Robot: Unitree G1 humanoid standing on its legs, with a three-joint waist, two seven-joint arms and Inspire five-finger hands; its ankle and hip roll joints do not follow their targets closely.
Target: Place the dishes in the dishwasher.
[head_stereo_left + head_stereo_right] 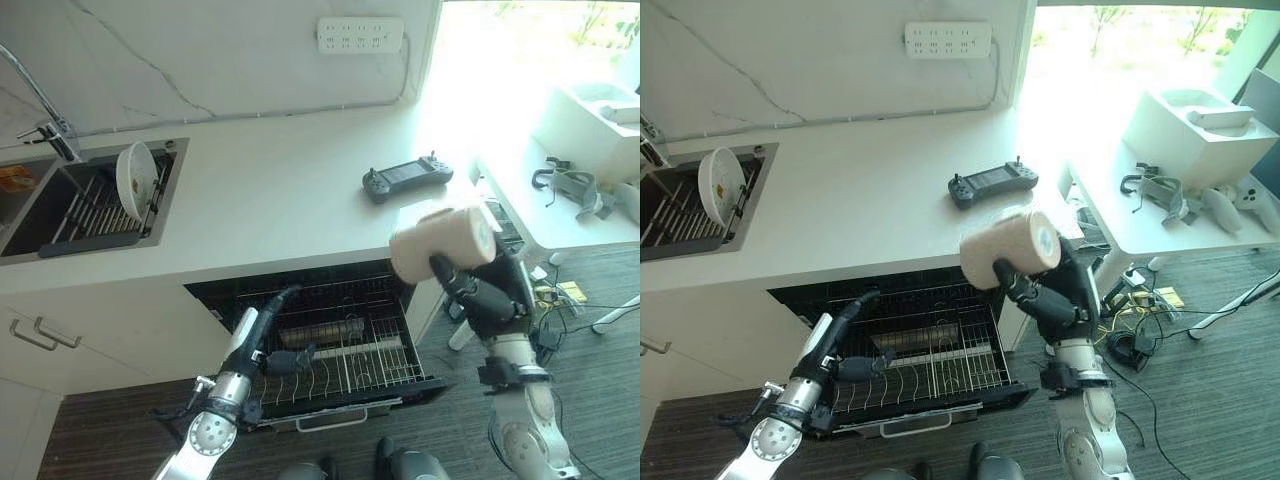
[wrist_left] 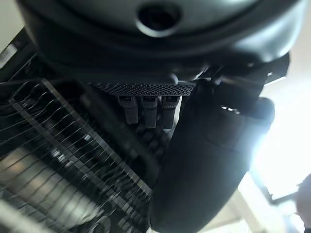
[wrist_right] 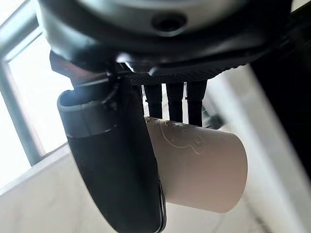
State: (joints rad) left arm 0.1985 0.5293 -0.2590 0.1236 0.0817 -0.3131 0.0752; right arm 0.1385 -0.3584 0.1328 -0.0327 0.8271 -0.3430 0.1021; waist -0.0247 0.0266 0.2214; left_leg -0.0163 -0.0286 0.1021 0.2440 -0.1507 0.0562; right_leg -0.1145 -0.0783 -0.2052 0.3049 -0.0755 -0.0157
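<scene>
My right hand (image 1: 478,292) is shut on a beige cup (image 1: 440,243), which lies on its side in the air above the right end of the open dishwasher (image 1: 330,345). In the right wrist view the fingers (image 3: 170,102) and thumb wrap the cup (image 3: 204,170). My left hand (image 1: 288,360) hangs low over the wire rack (image 1: 930,365) of the pulled-out drawer, fingers relaxed and holding nothing. A white plate (image 1: 137,178) stands upright in the sink's rack (image 1: 95,210) at the far left.
A black handheld controller (image 1: 407,180) lies on the white counter (image 1: 270,200) near its right end. A white side table (image 1: 1160,215) with straps and gear stands to the right, above cables on the floor. A faucet (image 1: 45,115) rises behind the sink.
</scene>
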